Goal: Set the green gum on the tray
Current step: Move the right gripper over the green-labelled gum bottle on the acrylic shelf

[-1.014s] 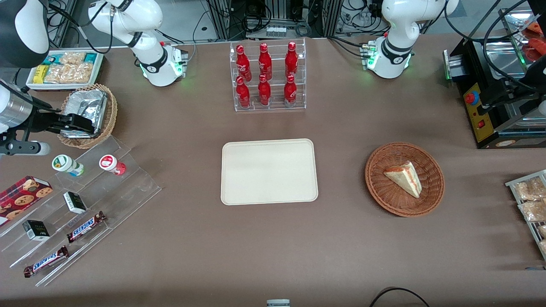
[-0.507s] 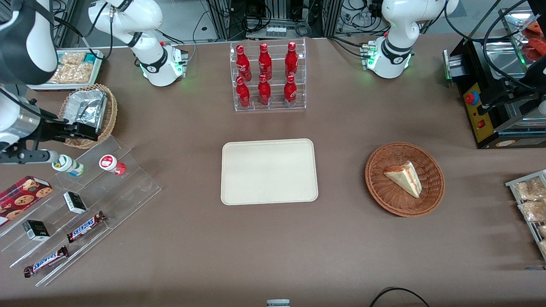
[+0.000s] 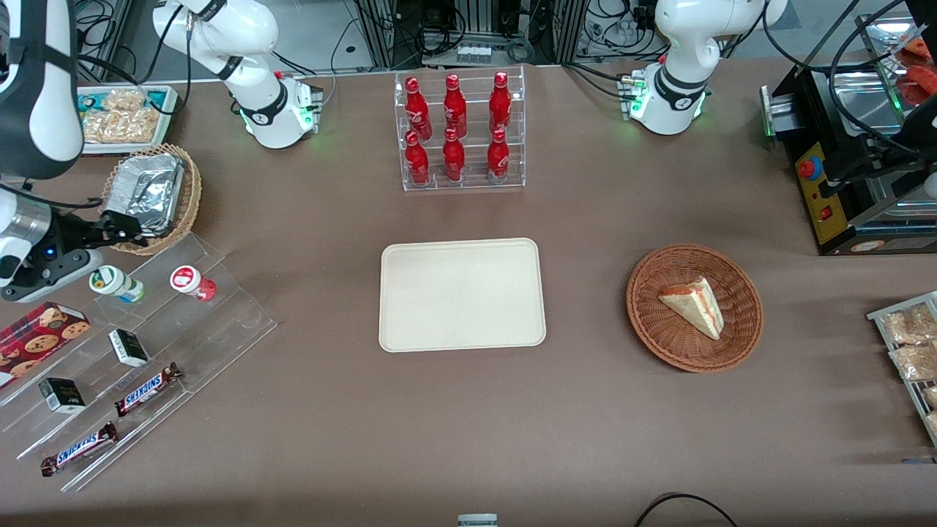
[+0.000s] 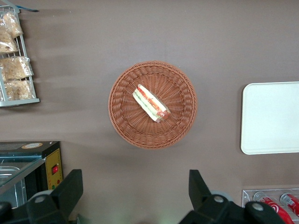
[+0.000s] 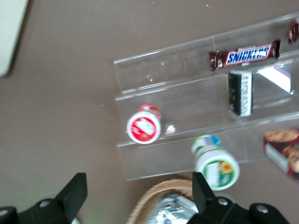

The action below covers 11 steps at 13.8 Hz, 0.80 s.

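The small white cylindrical green gum bottle with the green-and-white lid (image 3: 115, 283) stood on the uppermost step of the clear acrylic stepped display rack (image 3: 219, 322), toward the working arm's end of the brown surface (image 3: 439, 424). Just beside it on the next step stood the matching red bottle with the red-and-white lid (image 3: 192, 282). The end effector (image 3: 121, 227) hung above the uppermost step, over the gap between the green gum bottle and the round wicker basket holding foil packets (image 3: 150, 194), and touched neither. In the right wrist view the end effector (image 5: 140, 198) had its two black fingers (image 5: 74, 186) spread wide with nothing between them, and the green gum bottle (image 5: 216, 163) lay close to one finger. The large flat cream rectangular tray with rounded corners (image 3: 462, 294) lay bare at mid-surface, well apart from the rack.
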Each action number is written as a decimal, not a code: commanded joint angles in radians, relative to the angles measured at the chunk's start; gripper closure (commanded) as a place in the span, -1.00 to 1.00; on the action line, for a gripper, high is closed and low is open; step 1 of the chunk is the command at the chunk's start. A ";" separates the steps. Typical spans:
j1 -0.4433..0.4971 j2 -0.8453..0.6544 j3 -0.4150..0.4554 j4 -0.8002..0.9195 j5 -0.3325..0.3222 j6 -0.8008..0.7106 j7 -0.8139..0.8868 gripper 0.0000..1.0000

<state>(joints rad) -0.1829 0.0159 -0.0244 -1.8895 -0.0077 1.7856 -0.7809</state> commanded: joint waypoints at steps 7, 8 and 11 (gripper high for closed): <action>-0.118 -0.010 0.006 -0.169 -0.018 0.271 -0.347 -1.00; -0.119 -0.001 0.004 -0.171 -0.018 0.290 -0.362 -1.00; -0.139 0.021 0.004 -0.177 -0.020 0.330 -0.389 -1.00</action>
<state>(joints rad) -0.3006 0.0275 -0.0256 -2.0500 -0.0077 2.0717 -1.1440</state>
